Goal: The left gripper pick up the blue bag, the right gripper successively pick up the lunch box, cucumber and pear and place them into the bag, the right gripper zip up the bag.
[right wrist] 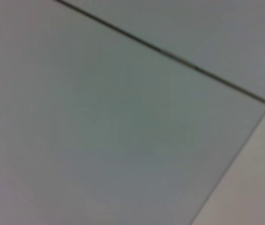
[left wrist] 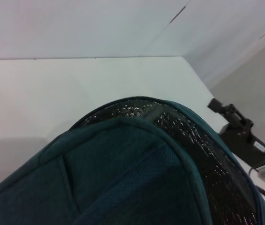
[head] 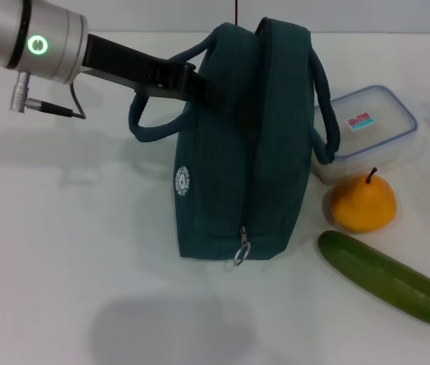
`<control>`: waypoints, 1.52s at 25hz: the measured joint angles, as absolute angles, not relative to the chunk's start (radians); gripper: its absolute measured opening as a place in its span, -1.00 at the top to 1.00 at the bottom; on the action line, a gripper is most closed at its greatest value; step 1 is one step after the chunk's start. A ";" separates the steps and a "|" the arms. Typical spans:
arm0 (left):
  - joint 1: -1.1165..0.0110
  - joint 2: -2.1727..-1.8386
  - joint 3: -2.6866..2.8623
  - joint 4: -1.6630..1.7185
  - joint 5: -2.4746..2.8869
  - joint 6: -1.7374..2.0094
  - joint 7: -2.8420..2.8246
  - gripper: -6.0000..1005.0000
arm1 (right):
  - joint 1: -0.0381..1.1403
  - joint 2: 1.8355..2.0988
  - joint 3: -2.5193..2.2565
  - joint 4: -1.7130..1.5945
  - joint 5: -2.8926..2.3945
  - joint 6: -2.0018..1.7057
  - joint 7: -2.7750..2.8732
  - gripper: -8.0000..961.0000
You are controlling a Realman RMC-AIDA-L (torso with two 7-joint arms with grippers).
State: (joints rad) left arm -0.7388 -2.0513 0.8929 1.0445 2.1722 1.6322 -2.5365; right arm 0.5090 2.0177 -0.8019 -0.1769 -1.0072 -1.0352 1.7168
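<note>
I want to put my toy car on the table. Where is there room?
The table is bare on the robot's left of the blue bag and in front of it. The right side is crowded: the lunch box, pear and cucumber sit close together. The left gripper is at the bag's top.

We see the blue bag [head: 237,144], dark teal fabric w/ round white logo, standing upright mid-table, two loop handles out to its sides, metal ring zipper pull hanging low at the front; from the left wrist view its top gapes, showing foil lining. Just right of it lies the lunch box [head: 371,129], clear w/ blue-rimmed lid & small sticker. The orange-yellow pear [head: 363,203] sits in front of the box, stem up. The long dark green cucumber [head: 390,279] lies diagonally nearest us
</note>
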 joint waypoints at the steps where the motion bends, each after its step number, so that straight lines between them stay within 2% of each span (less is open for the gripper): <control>1: -0.739 -2.052 0.893 1.045 2.169 1.632 -2.535 0.89 | 0.519 2.018 -0.803 -0.161 -1.008 -1.032 1.717 -0.81; 9: -0.731 -2.055 0.893 1.044 2.149 1.629 -2.513 0.89 | 0.566 2.027 -0.845 -0.098 -1.015 -0.997 1.713 -0.80; 38: -0.694 -2.060 0.893 1.045 2.123 1.631 -2.461 0.89 | 0.631 2.028 -0.902 -0.075 -1.015 -0.997 1.713 -0.79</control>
State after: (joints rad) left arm -0.6944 -2.0602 0.8928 1.0448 2.1227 1.6307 -2.4607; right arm 0.6311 2.0278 -0.9016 -0.0747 -1.0154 -0.9970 1.7134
